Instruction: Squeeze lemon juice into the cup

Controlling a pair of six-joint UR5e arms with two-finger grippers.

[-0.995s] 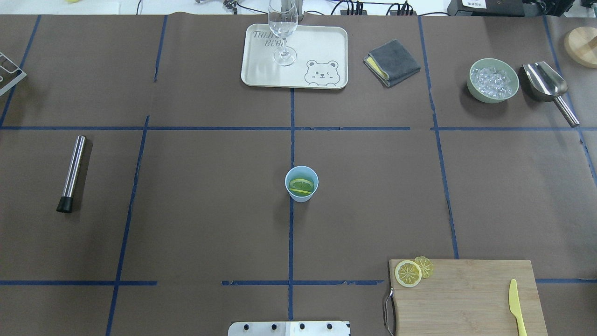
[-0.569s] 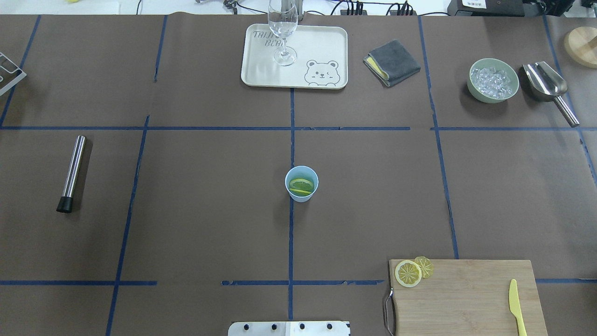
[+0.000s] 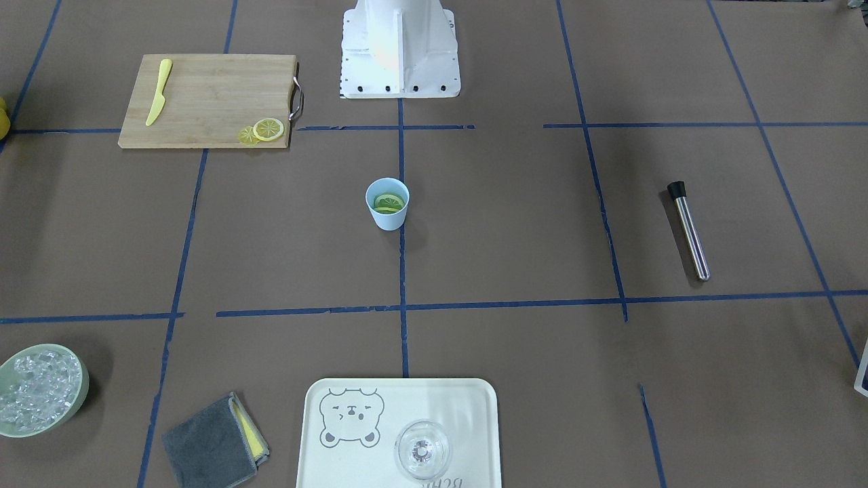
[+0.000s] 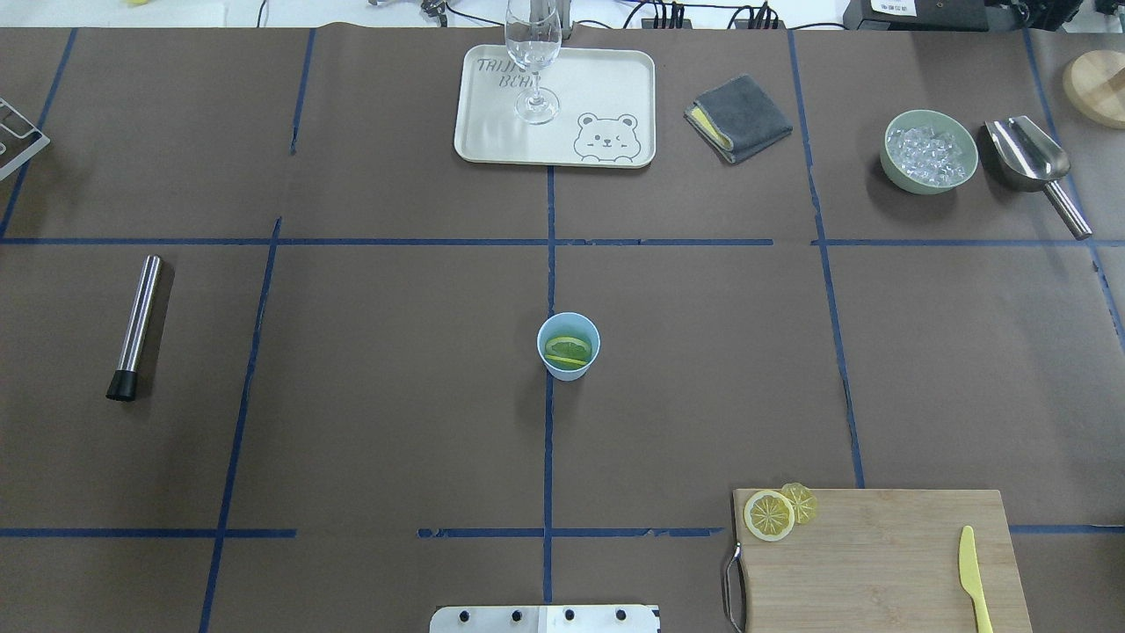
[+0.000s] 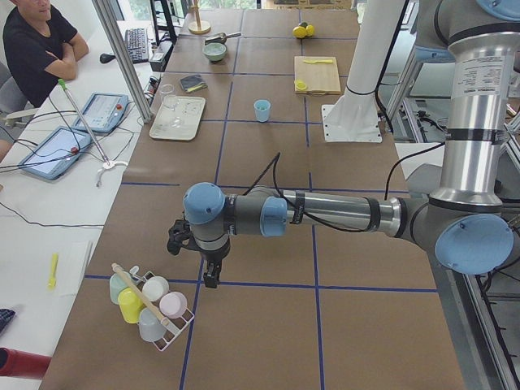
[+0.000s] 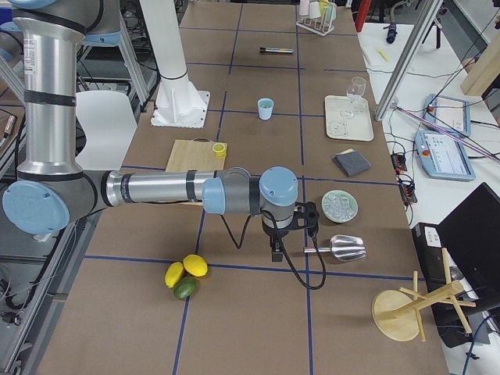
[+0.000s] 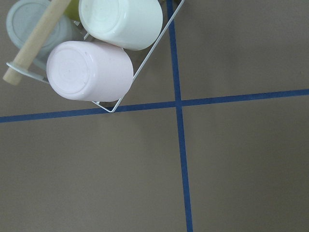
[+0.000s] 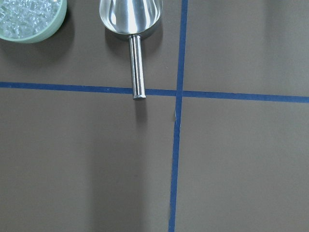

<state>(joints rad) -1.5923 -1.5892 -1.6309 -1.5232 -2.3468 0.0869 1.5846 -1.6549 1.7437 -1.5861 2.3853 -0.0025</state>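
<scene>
- No change in the overhead view against the pictures from a second back: same layout, no arm in frame
- Light-blue cup [image 4: 568, 373] upright on the centre tape line, holding lime slices [image 4: 567, 349] flat inside, one for sure, perhaps two stacked
- Two more slices [image 4: 770, 515] overlapping at the corner of the cutting board [image 4: 879, 563], nearer the robot than the cup and off to its right, well apart from it
- Left gripper [image 5: 210, 275] far off to the cup's left, hanging above the table just beside a wire rack of upturned cups [image 7: 141, 67]; finger spread impossible to tell, seen only from the side and missing from its own wrist view
- Right gripper [image 6: 276, 251] far off to the cup's right, above the tape near the handle of the steel scoop [image 8: 130, 14]; finger spread likewise impossible to tell
- Reads as a parked pose, both arms well away from the cup: with lime already inside and nothing moving, probably either done or waiting to begin another reach toward the board
</scene>
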